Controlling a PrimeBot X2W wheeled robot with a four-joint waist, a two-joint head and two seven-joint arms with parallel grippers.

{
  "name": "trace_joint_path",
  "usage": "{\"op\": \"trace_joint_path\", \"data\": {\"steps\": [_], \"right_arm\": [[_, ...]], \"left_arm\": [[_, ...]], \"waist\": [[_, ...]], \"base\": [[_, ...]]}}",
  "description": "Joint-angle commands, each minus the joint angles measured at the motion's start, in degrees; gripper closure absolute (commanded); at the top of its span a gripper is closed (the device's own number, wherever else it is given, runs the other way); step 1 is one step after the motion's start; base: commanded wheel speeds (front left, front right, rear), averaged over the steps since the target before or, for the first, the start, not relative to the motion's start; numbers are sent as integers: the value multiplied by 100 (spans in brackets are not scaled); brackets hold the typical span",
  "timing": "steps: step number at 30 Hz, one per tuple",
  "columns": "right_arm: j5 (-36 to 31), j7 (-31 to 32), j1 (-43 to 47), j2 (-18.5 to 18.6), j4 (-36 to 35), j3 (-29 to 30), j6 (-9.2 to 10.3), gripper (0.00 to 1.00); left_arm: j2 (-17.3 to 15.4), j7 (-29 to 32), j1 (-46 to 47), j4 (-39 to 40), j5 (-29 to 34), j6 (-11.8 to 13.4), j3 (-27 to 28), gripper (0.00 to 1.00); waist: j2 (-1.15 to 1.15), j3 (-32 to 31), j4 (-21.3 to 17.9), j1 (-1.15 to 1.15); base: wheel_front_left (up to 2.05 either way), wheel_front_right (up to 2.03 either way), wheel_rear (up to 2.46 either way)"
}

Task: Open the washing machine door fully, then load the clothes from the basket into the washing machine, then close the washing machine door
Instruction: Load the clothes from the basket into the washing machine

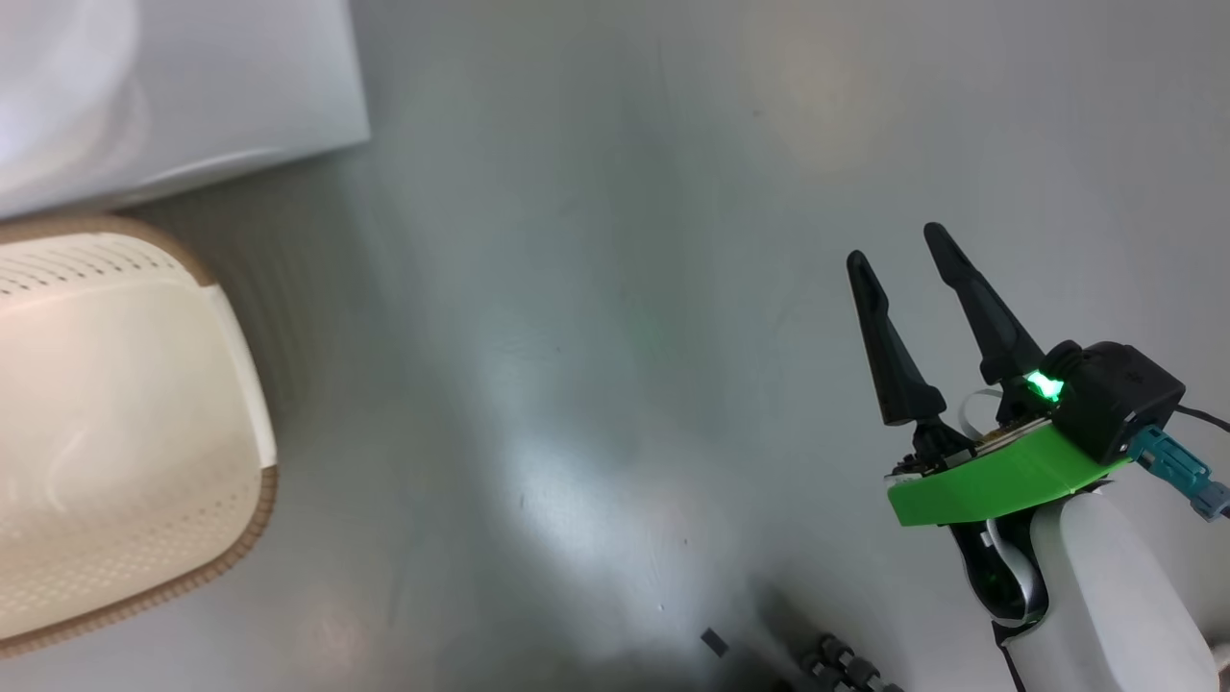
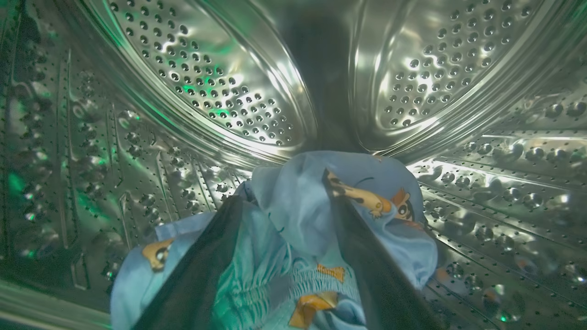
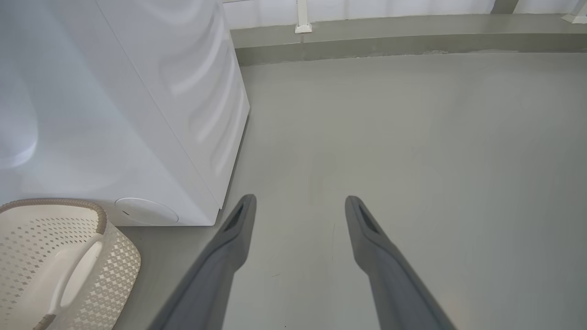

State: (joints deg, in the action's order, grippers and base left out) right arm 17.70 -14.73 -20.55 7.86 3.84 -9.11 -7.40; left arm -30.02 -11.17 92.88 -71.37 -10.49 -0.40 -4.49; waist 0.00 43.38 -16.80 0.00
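My left gripper (image 2: 285, 195) is deep inside the washing machine's steel drum (image 2: 206, 91). Its two dark fingers stand wide apart, open. The light blue clothes (image 2: 298, 206) with orange figures lie bunched on the drum floor between and around the fingers. The white washing machine (image 1: 173, 86) (image 3: 114, 114) shows from its side; its door is out of view. The cream basket (image 1: 125, 384) (image 3: 69, 247) stands on the floor beside the machine, and the inside that I see is bare. My right gripper (image 1: 897, 248) (image 3: 300, 201) hangs open over the floor with nothing between its fingers.
Grey floor (image 1: 596, 336) stretches to the right of the machine and the basket. A low ledge and white posts (image 3: 302, 27) run along the far wall. The drum's perforated back wall (image 2: 422, 68) lies just beyond the clothes.
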Motion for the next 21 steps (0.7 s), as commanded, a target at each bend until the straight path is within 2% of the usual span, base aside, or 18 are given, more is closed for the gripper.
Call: {"op": "trace_joint_path", "data": {"steps": [1,10,15,21], "right_arm": [[-53,-27,166,68,-86,-80,-9,0],[-116,-27,370,180,18,-94,-9,0],[-178,-27,546,225,132,-70,-9,0],[-203,-27,789,275,244,-86,-9,0]], "left_arm": [[-243,-74,-201,78,-107,-47,50,0],[7,-336,-1247,-29,-374,-386,120,0],[249,-374,-1954,30,-480,-528,102,0],[540,-381,-3050,493,-626,-645,88,0]], "waist": [[0,-244,126,0],[0,-1091,417,0],[0,-1585,623,0],[0,-2248,841,0]], "base": [[0,0,0],[0,0,0],[0,0,0],[0,0,0]]}}
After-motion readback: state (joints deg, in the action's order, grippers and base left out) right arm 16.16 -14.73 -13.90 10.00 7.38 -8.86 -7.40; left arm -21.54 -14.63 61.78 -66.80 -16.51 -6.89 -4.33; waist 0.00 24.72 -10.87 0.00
